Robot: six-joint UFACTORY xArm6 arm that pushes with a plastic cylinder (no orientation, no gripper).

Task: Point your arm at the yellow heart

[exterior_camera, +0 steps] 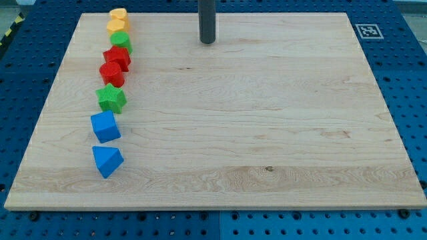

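A yellow heart block (119, 15) sits at the top of a column of blocks near the board's left side. A second yellow block (116, 27) touches it just below. My tip (207, 42) is the lower end of the dark rod at the top middle of the view. It stands well to the right of the yellow heart and slightly lower in the view, apart from every block.
Below the yellow blocks the column runs down: a green block (122, 43), a red star-like block (117, 57), a red block (111, 73), a green star (111, 99), a blue cube-like block (105, 126), a blue triangular block (107, 161). A marker tag (367, 31) sits at the wooden board's top right corner.
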